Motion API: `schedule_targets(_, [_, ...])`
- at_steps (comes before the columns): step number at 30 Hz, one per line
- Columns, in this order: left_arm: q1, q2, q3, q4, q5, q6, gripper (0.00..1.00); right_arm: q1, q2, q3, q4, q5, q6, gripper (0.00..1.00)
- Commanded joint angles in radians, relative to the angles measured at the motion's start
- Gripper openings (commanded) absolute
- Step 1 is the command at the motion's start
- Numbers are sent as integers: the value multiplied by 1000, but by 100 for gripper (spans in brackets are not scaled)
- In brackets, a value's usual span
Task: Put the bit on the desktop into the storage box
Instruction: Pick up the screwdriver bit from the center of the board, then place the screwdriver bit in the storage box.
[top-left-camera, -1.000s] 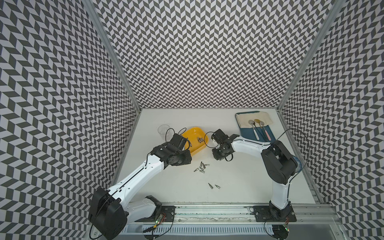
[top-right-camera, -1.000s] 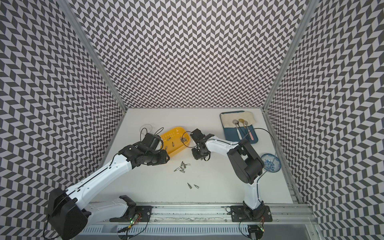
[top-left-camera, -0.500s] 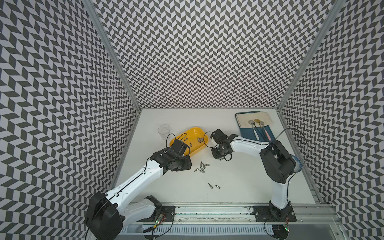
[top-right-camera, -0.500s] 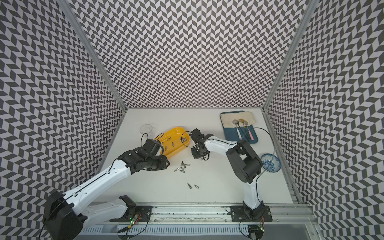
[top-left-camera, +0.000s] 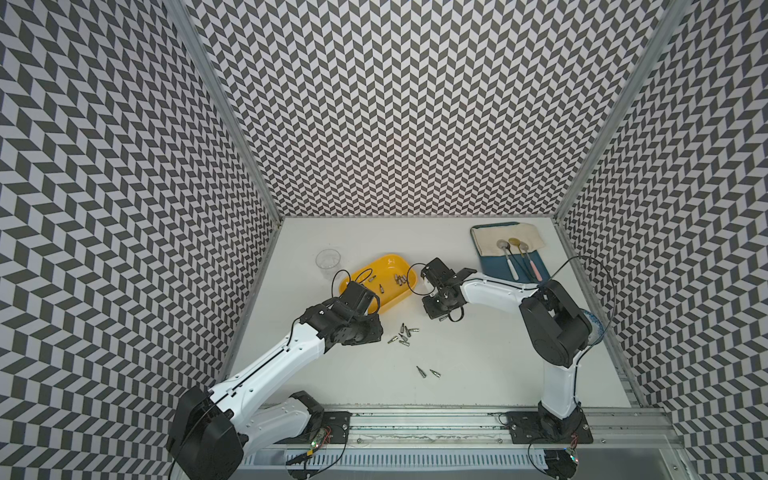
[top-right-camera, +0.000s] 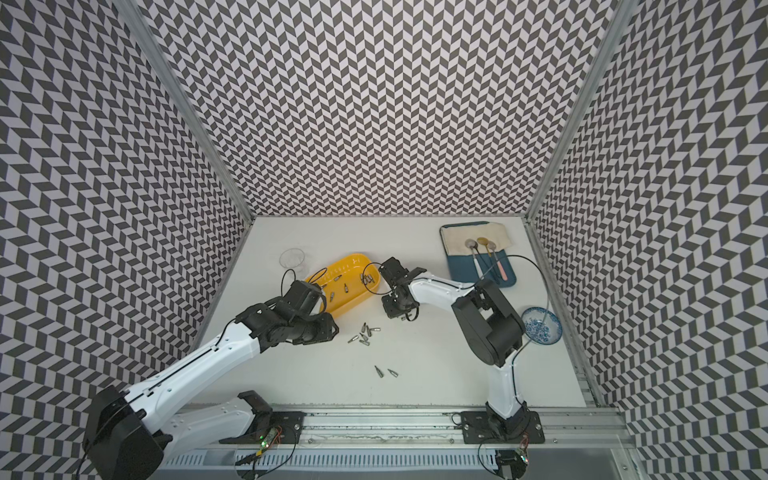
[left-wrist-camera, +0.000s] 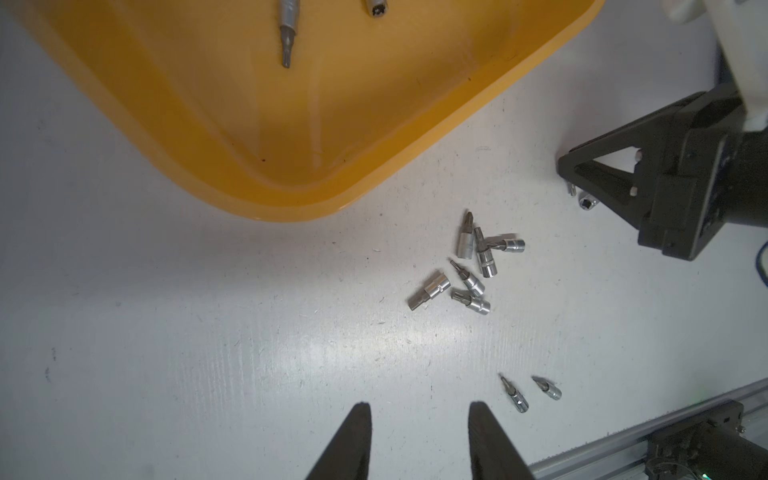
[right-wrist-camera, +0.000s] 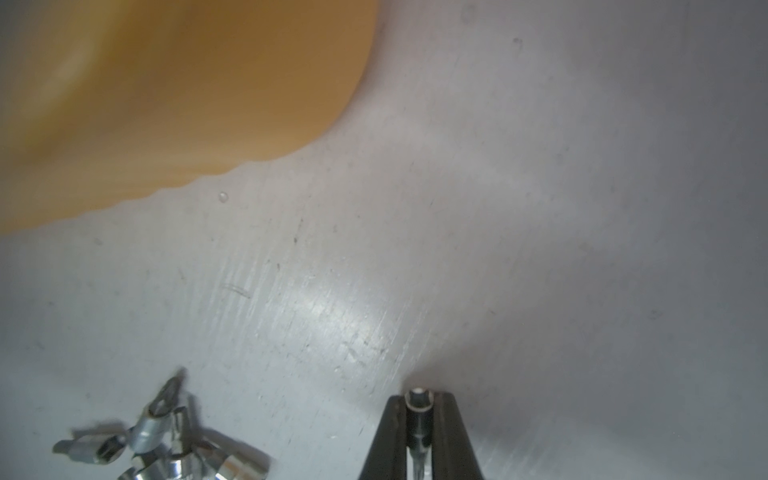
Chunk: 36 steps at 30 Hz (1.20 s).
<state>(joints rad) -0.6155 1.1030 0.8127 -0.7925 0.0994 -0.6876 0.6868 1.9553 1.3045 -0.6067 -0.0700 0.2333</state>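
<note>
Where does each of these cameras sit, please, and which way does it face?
Top views: high over the front rail, tilted down at the desktop, storage box and loose bits; left arm and right arm show whole.
Left wrist: on the left arm, looking past the open left pincer at storage box, loose bits and right pincer.
Right wrist: low over the desktop, looking along the right pincer, shut on a bit.
Shared: both wrist views show the storage box and loose bits.

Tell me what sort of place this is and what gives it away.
Probably a robot-training test cell, not a workshop: chevron-patterned walls box in a white desktop, a left arm and a right arm mount on an aluminium rail, and loose bits lie beside a yellow storage box.
</note>
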Motion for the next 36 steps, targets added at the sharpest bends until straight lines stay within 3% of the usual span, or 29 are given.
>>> schedule_targets(1, [-7, -27, -18, 17, 5, -14, 42, 11, -55, 40, -47, -14, 14, 0])
schedule_targets(8, [-12, -54, -47, 18, 12, -30, 42, 25, -109, 203, -177, 36, 30, 0])
schedule_targets(12, [-17, -58, -50, 16, 13, -36, 42, 31, -99, 312, -169, -11, 24, 0])
schedule_targets(24, [-78, -92, -60, -3, -1, -79, 42, 62, 253, 780, -203, -104, -29, 0])
schedule_targets(36, [-120, -97, -54, -13, -14, -87, 42, 65, 464, 887, -155, -93, -49, 0])
